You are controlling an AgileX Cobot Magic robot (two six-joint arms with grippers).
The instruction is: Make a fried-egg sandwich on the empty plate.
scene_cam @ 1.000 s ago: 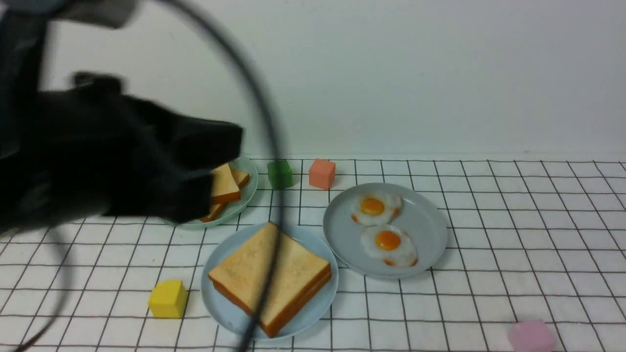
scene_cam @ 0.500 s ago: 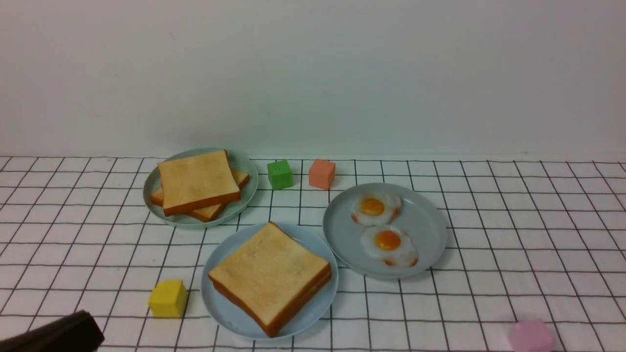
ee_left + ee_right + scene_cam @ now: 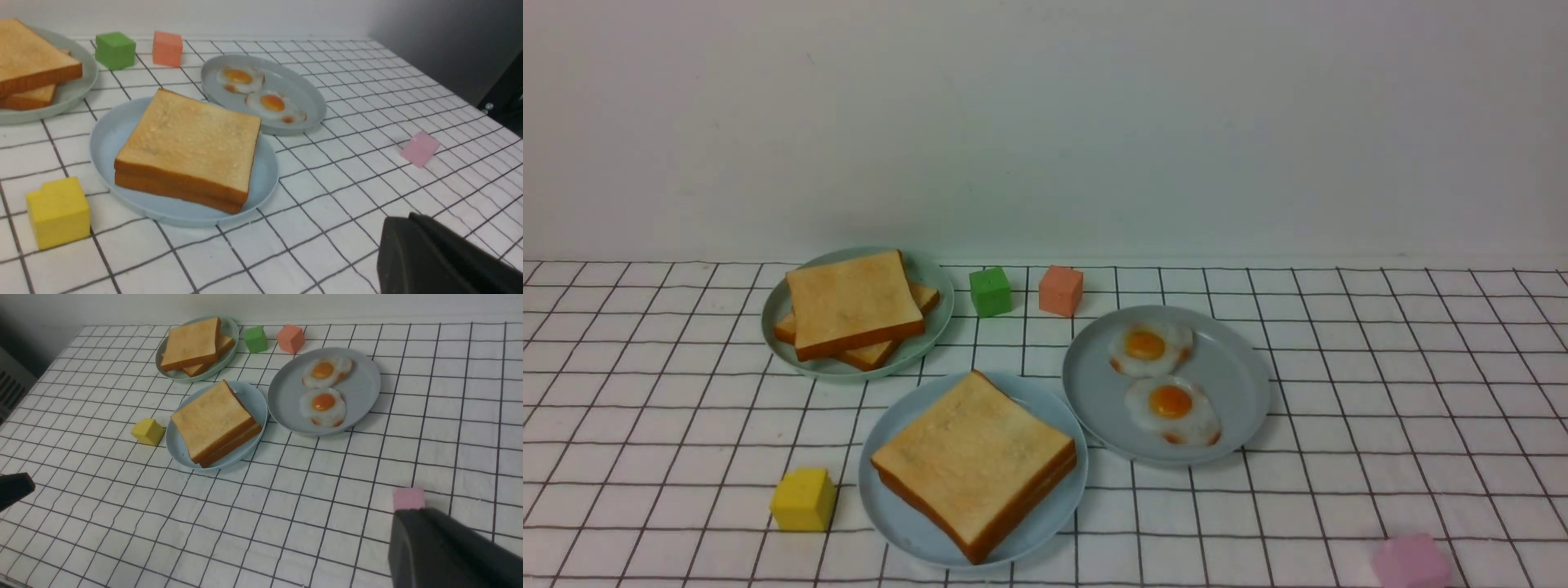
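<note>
A: Where's the sandwich (image 3: 974,464)?
B: On the blue plate (image 3: 894,523), front centre of the table (image 3: 1421,392). Two toast slices stacked, top one square with the lower. From the right wrist view a pale strip shows between the crusts; can't confirm egg from that alone.
A: Grippers?
B: Neither shows in the front view. Left gripper (image 3: 441,261) appears only as a dark block at the edge of its own wrist view, jaws pressed together, nothing in them. Right gripper (image 3: 449,551) is the same kind of dark block in its wrist view; the gap isn't visible, it counts as closed, nothing seen between the jaws.
A: Sandwich relative to them?
B: Well apart from both. No contact with the toast or the plate. A dark tip (image 3: 14,489) also pokes into the right wrist view, well away from the sandwich.
A: Rest of the layout?
B: Grey plate (image 3: 1233,359) just right of the blue one, rims nearly touching, two fried eggs (image 3: 1162,381) on it. Green plate (image 3: 931,282) behind-left with two loose slices (image 3: 854,309), upper one skewed over the lower. Yellow cube (image 3: 803,499) just left of the blue plate. Green cube (image 3: 990,291) and orange cube (image 3: 1060,290) side by side at the back, between the green and grey plates. Pink cube (image 3: 1410,561) front right, apart from everything and just beside the right gripper in that wrist view.
</note>
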